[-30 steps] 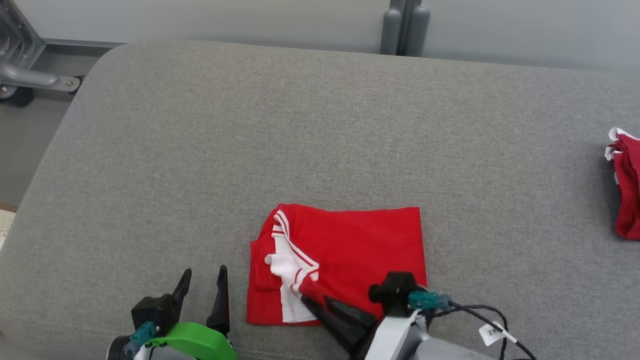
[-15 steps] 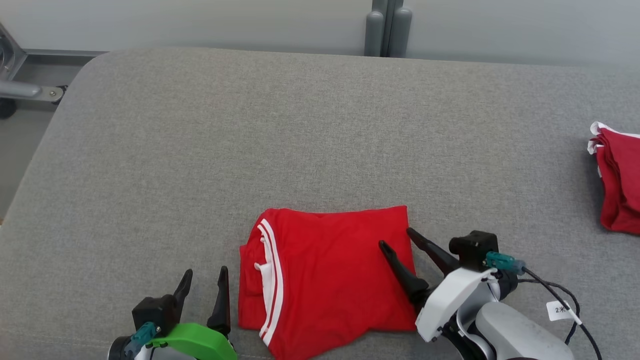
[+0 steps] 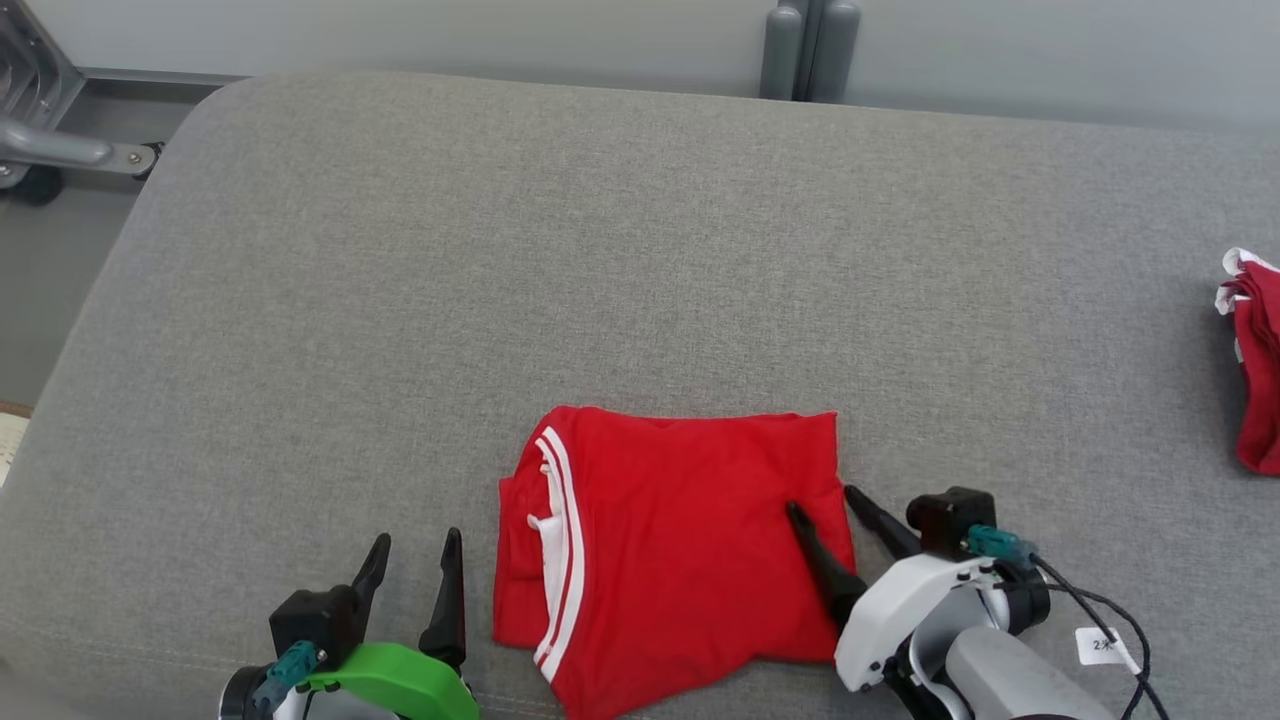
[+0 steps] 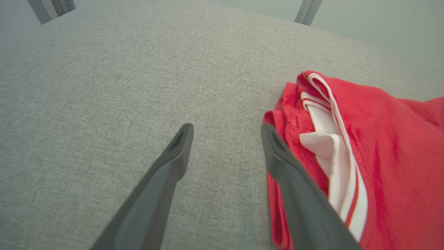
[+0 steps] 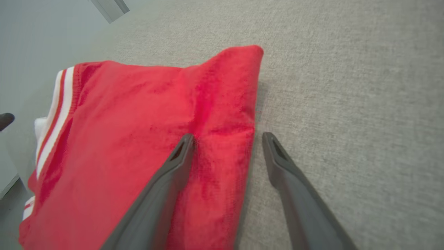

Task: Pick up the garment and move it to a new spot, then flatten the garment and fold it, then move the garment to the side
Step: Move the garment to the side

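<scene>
Grey couch [image 3: 640, 250], folded red garment [image 3: 680, 540], white-striped trim

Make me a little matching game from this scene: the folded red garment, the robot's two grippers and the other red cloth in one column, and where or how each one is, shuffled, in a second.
Things
1. folded red garment
2. left gripper
3. right gripper
4. other red cloth

Places or states
A. at the far right edge of the head view
B. open, one finger over the garment's right edge, the other over the grey cushion
C. open, beside the garment's left side
D. lying in the middle, white stripes towards its left

Pairs: 1-D, 2-C, 3-B, 4-A
</scene>
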